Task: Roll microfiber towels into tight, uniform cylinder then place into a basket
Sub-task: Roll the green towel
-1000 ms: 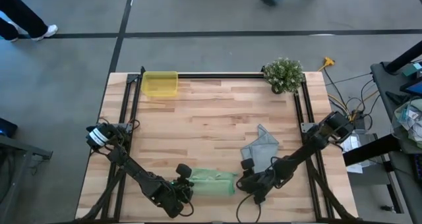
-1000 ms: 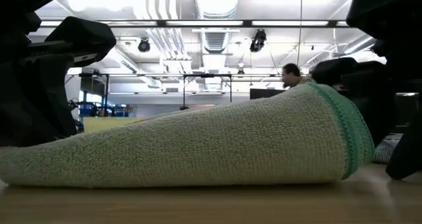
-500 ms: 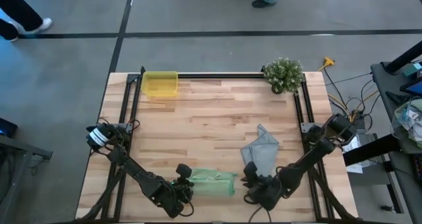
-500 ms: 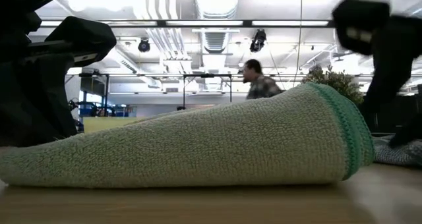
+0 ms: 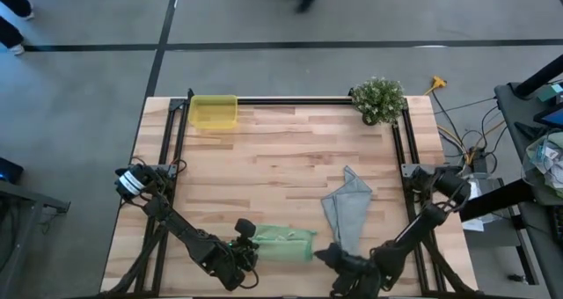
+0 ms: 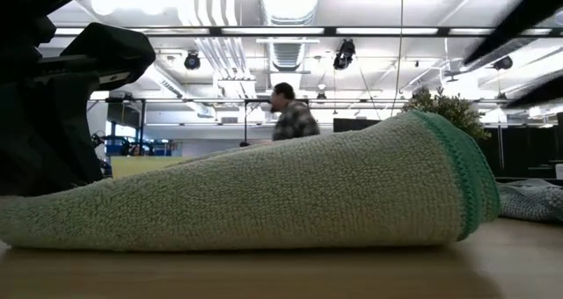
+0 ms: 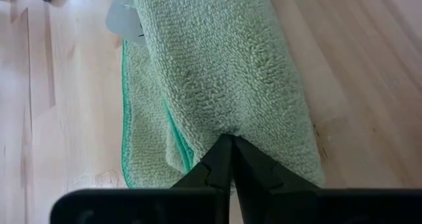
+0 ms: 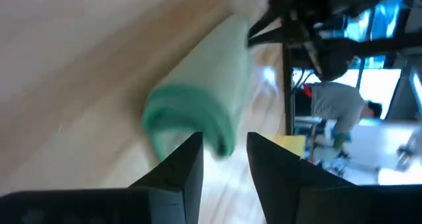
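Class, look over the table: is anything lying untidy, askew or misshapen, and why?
The green towel roll is uneven: thick at one end, tapering almost flat toward the left gripper, whose fingers are shut on it. The grey towel lies crumpled and unrolled beside it. The yellow basket holds nothing.

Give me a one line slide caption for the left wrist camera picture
Left gripper shut on one end of the rolled green towel lying on the wooden table.

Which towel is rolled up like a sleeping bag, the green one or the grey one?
The light green towel near the table's front edge is rolled into a tube. The grey-blue towel beside it lies loose and crumpled, not rolled.
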### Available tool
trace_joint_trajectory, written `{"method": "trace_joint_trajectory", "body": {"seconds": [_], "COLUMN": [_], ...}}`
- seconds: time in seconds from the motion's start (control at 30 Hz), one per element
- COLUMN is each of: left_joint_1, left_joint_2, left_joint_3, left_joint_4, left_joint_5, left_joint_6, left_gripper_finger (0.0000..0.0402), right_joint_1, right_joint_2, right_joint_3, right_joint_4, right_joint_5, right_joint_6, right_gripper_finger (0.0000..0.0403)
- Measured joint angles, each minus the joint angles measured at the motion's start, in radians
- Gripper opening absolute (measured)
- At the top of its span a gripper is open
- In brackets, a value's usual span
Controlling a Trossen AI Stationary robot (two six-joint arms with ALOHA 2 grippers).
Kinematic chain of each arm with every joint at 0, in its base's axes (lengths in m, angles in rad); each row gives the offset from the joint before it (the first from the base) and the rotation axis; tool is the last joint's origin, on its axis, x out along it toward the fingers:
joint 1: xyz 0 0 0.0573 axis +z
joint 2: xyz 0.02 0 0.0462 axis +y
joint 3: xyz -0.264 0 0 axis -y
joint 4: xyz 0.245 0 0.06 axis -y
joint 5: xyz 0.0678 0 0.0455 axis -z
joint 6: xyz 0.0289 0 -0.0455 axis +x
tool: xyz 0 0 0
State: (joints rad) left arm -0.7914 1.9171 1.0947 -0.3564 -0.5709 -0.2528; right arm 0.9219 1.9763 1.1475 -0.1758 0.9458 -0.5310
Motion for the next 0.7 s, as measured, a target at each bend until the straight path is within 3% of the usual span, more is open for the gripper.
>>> {"method": "trace_joint_trajectory", "body": {"seconds": [0.17,0.33,0.4,0.7], "left_joint_1": [0.002,0.004,0.005,0.005], "left_joint_2": [0.0,0.0,0.0,0.0], "left_joint_3": [0.0,0.001,0.001,0.0], "left_joint_4": [0.003,0.007,0.01,0.011], "left_joint_5": [0.002,0.004,0.003,0.003], "left_joint_6": [0.001,0.002,0.004,0.004], "left_gripper_finger": [0.0,0.0,0.0,0.0], "right_joint_1": [-0.031,-0.118,-0.153,-0.213], "right_joint_2": [0.046,0.073,0.089,0.095], "right_joint_3": [0.116,0.167,0.169,0.169], "right_joint_4": [0.003,0.005,0.0,0.002], "right_joint_5": [0.079,-0.149,-0.219,-0.217], "right_joint_6": [0.157,0.272,0.281,0.141], "right_gripper_finger": [0.0104,0.0091,0.0084,0.0031]}}
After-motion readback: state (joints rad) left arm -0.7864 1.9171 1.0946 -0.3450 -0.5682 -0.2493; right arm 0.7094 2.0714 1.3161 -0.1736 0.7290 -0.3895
